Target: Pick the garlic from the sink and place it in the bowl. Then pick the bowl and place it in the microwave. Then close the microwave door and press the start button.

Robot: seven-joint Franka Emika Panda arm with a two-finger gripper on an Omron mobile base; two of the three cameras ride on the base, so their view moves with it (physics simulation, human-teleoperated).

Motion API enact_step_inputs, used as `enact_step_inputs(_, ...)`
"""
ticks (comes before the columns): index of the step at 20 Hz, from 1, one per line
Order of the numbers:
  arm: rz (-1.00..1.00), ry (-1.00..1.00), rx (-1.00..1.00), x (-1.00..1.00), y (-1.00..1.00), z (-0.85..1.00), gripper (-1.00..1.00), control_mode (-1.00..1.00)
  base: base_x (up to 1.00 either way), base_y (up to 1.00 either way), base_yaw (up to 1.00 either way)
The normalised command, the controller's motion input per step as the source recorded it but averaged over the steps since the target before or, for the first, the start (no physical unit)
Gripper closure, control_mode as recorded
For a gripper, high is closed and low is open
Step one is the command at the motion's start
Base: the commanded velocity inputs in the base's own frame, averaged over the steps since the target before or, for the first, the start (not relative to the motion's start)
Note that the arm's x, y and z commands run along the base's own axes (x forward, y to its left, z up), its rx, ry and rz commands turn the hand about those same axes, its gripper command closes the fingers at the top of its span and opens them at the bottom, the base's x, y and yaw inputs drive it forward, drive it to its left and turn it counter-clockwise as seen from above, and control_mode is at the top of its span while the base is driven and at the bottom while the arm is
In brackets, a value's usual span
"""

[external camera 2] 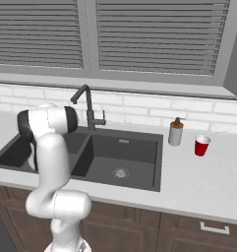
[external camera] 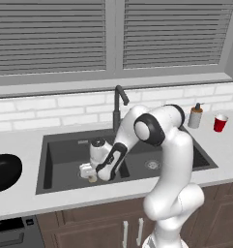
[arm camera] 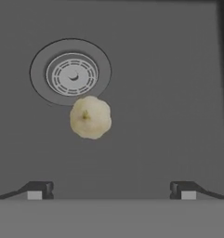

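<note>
The garlic (arm camera: pixel 90 117), a pale yellowish lump, lies on the floor of the dark grey sink (external camera: pixel 65 145), partly over the rim of the round metal drain (arm camera: pixel 70 73); from the left base view the garlic (external camera: pixel 92 178) sits just under the hand. My gripper (arm camera: pixel 111 189) hangs open right above the left basin, fingertips wide apart, the garlic lying ahead of them and a little left of centre, untouched. The glossy black bowl (external camera: pixel 4 171) rests on the counter left of the sink. The microwave is out of view.
A dark gooseneck faucet (external camera: pixel 119 104) rises behind the sink. A soap dispenser (external camera: pixel 196 116) and a red cup (external camera: pixel 220 122) stand on the counter at the right. The right basin (external camera 2: pixel 121 157) has its own drain (external camera 2: pixel 120 173).
</note>
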Motion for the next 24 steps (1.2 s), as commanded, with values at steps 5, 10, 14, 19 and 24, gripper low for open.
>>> enact_step_inputs(5,0.0,-0.11,0.01,0.11,0.1,-0.17,-1.0,-1.0,0.0,0.0,0.0)
enact_step_inputs(10,0.0,-0.03,0.0,0.0,0.08,-0.17,-1.0,-1.0,0.0,0.0,0.0)
enact_step_inputs(14,0.0,-0.01,0.0,0.11,0.08,-0.05,-1.0,-1.0,0.0,0.0,0.0)
enact_step_inputs(19,0.0,0.0,0.03,0.3,0.02,-0.02,-1.0,-1.0,0.0,0.0,0.0)
enact_step_inputs(24,0.01,0.05,0.07,0.68,0.0,0.0,-1.0,-1.0,0.0,0.0,0.0)
